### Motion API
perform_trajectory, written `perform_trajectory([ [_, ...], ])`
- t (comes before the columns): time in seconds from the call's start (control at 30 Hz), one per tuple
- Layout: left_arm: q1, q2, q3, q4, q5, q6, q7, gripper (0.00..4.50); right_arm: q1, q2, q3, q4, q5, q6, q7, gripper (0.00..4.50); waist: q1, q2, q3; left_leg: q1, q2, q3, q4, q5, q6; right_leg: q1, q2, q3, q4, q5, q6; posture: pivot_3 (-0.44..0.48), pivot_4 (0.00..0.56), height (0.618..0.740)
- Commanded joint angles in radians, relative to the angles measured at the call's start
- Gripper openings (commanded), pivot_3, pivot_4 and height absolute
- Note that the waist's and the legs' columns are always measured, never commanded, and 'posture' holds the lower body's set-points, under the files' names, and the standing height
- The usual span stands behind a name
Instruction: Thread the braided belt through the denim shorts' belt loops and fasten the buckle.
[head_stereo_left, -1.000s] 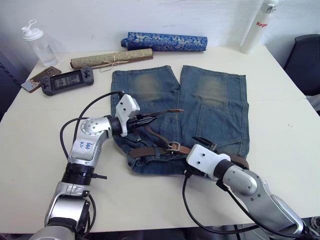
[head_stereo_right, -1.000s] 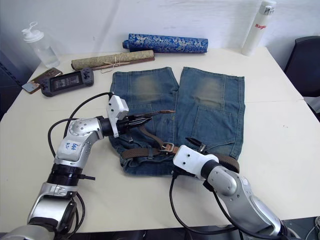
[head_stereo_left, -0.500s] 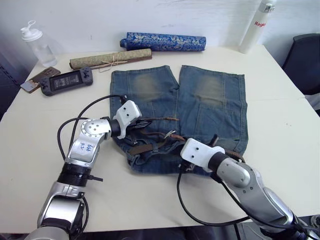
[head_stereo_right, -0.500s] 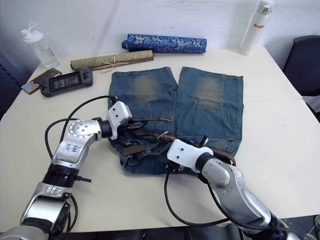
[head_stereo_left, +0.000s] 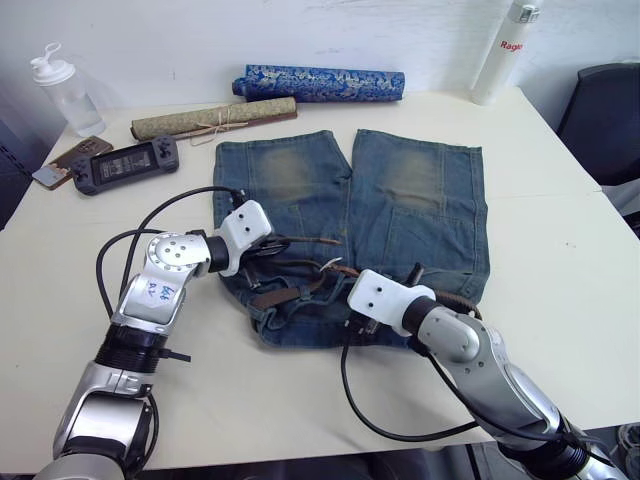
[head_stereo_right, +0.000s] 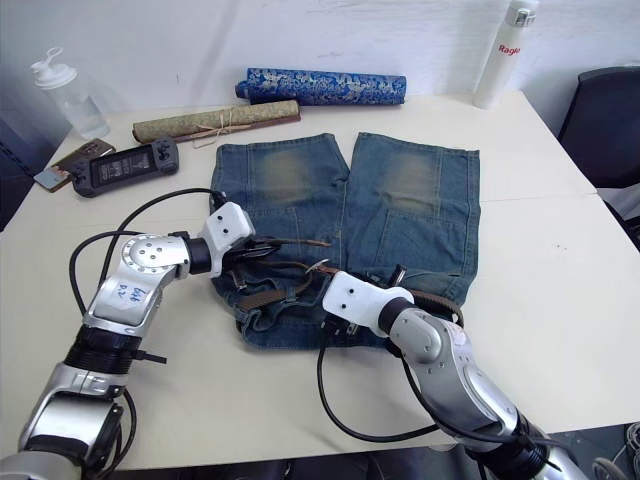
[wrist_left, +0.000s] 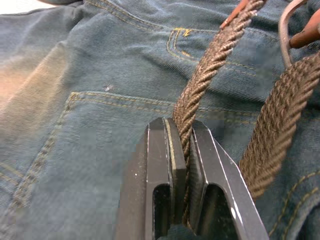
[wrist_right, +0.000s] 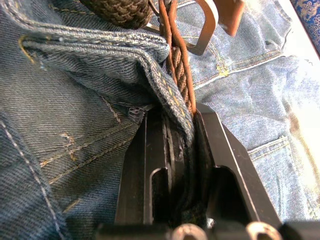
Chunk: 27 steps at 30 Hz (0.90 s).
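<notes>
The table (head_stereo_left: 560, 250) is pale and carries everything. The denim shorts (head_stereo_left: 420, 215) lie flat in its middle, legs pointing to the far edge, waistband toward the robot, and I place all the rest from them. Beyond the legs lie a blue patterned roll (head_stereo_left: 320, 82) and, just nearer, a tan roll (head_stereo_left: 212, 118). Far beyond the right leg stands a white bottle (head_stereo_left: 497, 55). To the left of the shorts lies a dark handheld console (head_stereo_left: 125, 162), and a clear bottle (head_stereo_left: 58, 90) stands farther out at that corner.

The braided belt (head_stereo_left: 290, 293) lies across the bunched waistband of the shorts, its silver buckle (head_stereo_left: 331, 267) near the middle of the waist. Whether it passes through the belt loops (wrist_right: 172, 75) there, I cannot tell for sure.

The left gripper (head_stereo_left: 272, 246) is over the left half of the waistband; its fingers (wrist_left: 160, 170) are closed on the woven strap. The right gripper (head_stereo_left: 350, 283) is at the middle of the waistband; its fingers (wrist_right: 150, 170) pinch a denim fold together with the belt
</notes>
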<state>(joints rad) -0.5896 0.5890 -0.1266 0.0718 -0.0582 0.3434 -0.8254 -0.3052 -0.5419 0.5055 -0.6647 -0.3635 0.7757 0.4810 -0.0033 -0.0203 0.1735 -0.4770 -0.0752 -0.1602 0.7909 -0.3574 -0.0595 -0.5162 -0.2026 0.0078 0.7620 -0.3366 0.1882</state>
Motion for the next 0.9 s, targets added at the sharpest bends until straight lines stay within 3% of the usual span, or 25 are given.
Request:
perform_trajectory([
  [0.03,0.017,0.049,0.019,-0.048,-0.004,0.006,-0.031,0.00,-0.005,0.005,-0.008,-0.015,-0.022,0.002,0.010,0.00,0.000,0.000,0.000,0.000,0.000,0.000,0.000,0.000,0.000,0.000,0.000,0.000,0.000,0.000,0.000,0.000,0.150,0.637],
  [0.37,0.044,0.082,0.001,-0.091,-0.006,0.019,-0.070,0.00,-0.009,0.015,-0.019,-0.003,-0.030,-0.004,0.024,0.00,0.000,0.000,0.000,0.000,0.000,0.000,0.001,0.000,0.000,0.000,0.000,0.000,0.002,0.000,-0.001,0.000,0.150,0.637],
  [0.9,-0.013,0.059,-0.057,-0.066,0.031,-0.031,-0.100,0.00,-0.051,0.011,-0.006,0.012,-0.060,-0.065,0.062,0.00,0.001,0.000,0.000,0.000,0.000,0.000,0.001,0.000,0.000,-0.001,0.000,0.000,0.002,0.000,-0.001,0.000,0.150,0.637],
])
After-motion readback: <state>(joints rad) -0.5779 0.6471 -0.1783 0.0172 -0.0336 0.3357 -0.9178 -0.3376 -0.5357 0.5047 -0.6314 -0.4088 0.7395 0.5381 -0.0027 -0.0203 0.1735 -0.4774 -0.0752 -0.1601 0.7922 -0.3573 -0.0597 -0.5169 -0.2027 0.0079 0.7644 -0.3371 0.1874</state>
